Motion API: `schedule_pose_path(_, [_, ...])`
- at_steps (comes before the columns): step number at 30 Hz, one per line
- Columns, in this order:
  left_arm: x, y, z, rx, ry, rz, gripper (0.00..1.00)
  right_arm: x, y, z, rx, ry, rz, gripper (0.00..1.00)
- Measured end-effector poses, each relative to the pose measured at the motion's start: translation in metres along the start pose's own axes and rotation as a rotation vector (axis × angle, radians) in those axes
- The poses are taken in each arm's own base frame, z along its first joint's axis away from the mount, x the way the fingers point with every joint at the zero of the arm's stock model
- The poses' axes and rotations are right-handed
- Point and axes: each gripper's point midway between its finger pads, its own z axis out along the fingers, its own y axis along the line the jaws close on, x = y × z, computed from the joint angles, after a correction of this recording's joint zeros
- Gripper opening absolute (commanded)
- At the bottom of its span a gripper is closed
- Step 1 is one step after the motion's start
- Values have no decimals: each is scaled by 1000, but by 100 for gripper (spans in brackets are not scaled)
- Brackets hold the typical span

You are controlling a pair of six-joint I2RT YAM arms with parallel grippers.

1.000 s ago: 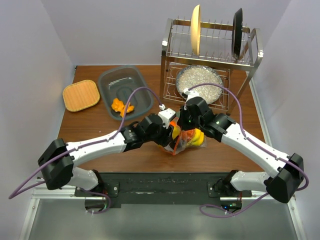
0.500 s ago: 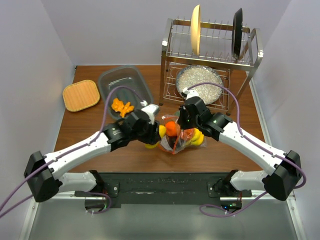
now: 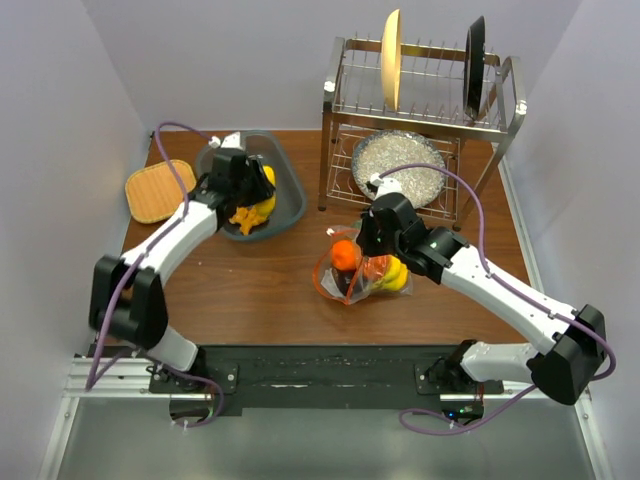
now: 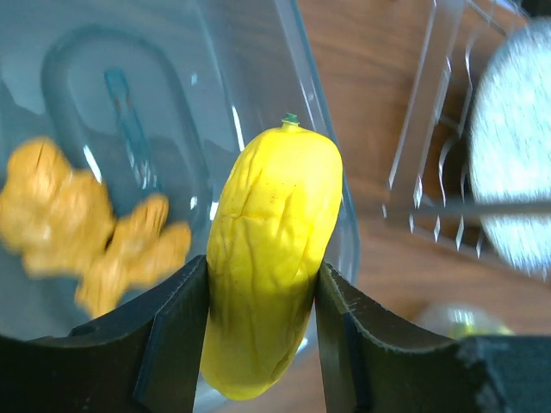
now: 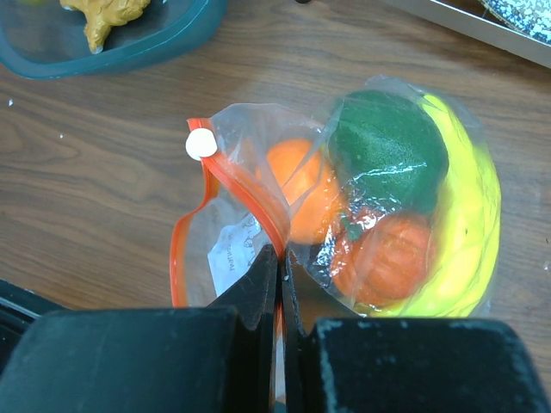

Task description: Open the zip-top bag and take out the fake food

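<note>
The zip-top bag (image 3: 352, 279) lies mid-table with its orange-red mouth open; it also shows in the right wrist view (image 5: 258, 206). Inside are an orange piece (image 5: 306, 194), a green piece (image 5: 387, 151), a red piece (image 5: 387, 258) and a yellow banana bunch (image 5: 469, 232). My right gripper (image 5: 280, 258) is shut on the bag's zip edge. My left gripper (image 3: 255, 190) is shut on a long yellow squash-like piece and holds it over the grey tub (image 3: 280, 180). The squash-like piece also shows in the top view (image 3: 266, 190).
An orange ginger-like piece (image 4: 82, 228) lies in the tub. A woven yellow mat (image 3: 160, 190) is at the far left. A metal dish rack (image 3: 420, 100) with two plates stands at the back right, over a glittery silver plate (image 3: 400, 165).
My left gripper pulled the yellow squash-like piece out of the bag and carried it left and back to over the tub. The right gripper kept hold of the bag.
</note>
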Motion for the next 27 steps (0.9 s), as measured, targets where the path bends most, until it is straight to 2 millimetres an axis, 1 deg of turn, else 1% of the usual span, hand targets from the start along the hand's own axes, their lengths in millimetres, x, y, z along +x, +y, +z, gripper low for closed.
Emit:
schedule_pose_path(1, [-6, 1, 13, -9, -9, -5, 33, 0, 0, -1, -1, -2, 0, 0])
schedule_pose_path(3, [-9, 4, 35, -24, -11, -10, 39, 0, 0, -2, -1, -2, -3, 0])
schedule_pose_path(6, [-3, 13, 65, -54, 11, -12, 58, 0, -1, -3, 0, 1, -6, 0])
schedule_pose_path(7, [0, 16, 72, -61, 19, -11, 75, 0, -1, -4, 0, 0, -7, 0])
schedule_pose_path(8, [4, 21, 80, -67, 30, -9, 80, 0, -1, -5, -2, -2, -8, 0])
schedule_pose_path(9, [9, 26, 87, -77, 45, -7, 83, 0, -2, -6, -2, -3, -10, 0])
schedule_pose_path(11, [16, 34, 94, -89, 65, 3, 92, -1, -2, -8, -3, -6, -14, 0])
schedule_pose_path(12, [18, 37, 95, -95, 73, 6, 95, -1, -2, -9, -4, -7, -15, 0])
schedule_pose_path(14, [15, 38, 94, -94, 69, 9, 95, -1, -3, -9, -3, -6, -19, 0])
schedule_pose_path(17, [5, 31, 83, -77, 43, 10, 90, 0, -3, -9, -3, -4, -22, 0])
schedule_pose_path(18, [3, 27, 75, -65, 30, 13, 83, 0, -3, -9, -2, -4, -22, 0])
schedule_pose_path(20, [4, 20, 49, -46, 15, 22, 73, 0, -3, -9, -2, -3, -23, 0])
schedule_pose_path(21, [6, 14, 35, -29, 1, 35, 63, 0, -3, -9, -2, -2, -24, 0])
schedule_pose_path(22, [11, 5, 17, -8, -11, 54, 58, 0, -3, -9, -2, -2, -25, 0])
schedule_pose_path(23, [17, -4, 3, 18, -17, 67, 54, 1, -3, -9, -2, -1, -26, 0])
schedule_pose_path(24, [28, -18, -15, 57, -19, 88, 48, 1, -3, -8, -2, 1, -27, 0])
schedule_pose_path(26, [55, -47, -47, 151, -6, 128, 46, 2, -3, -8, -4, 7, -29, 0])
schedule_pose_path(27, [68, -58, -59, 190, 9, 142, 43, 3, -3, -8, -5, 9, -30, 0])
